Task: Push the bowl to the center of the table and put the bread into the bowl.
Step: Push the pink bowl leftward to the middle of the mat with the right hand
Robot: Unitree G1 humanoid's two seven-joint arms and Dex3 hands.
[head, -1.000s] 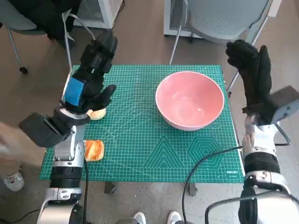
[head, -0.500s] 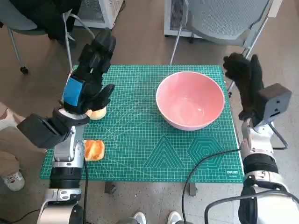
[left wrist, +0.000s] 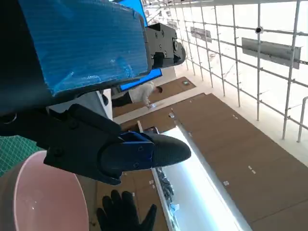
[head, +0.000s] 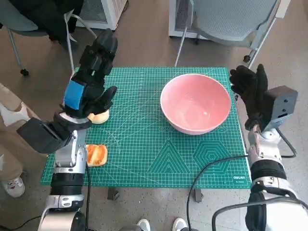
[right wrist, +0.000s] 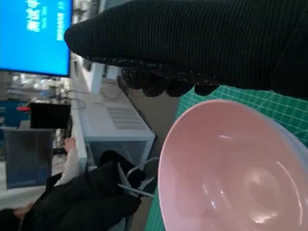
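Your pink bowl (head: 195, 103) sits on the green cutting mat (head: 144, 144) toward the bench's far right corner, so the middle of the bench lies to its left and a little nearer you. The right hand (head: 251, 94) is the closer one: it stands just off the bowl's right rim with fingers spread and holding nothing, on exactly the side a leftward push needs. From the head view you cannot tell whether the glove touches the rim yet; it looks just apart. The left hand (head: 91, 82) hovers over the mat's left edge, fingers apart and empty, well away from the bowl. Beneath it lies a pale bread roll (head: 100, 117), and a toasted bread piece (head: 96, 155) rests nearer you by the forearm. Judging by this, push with the right, then let the left take the bread.
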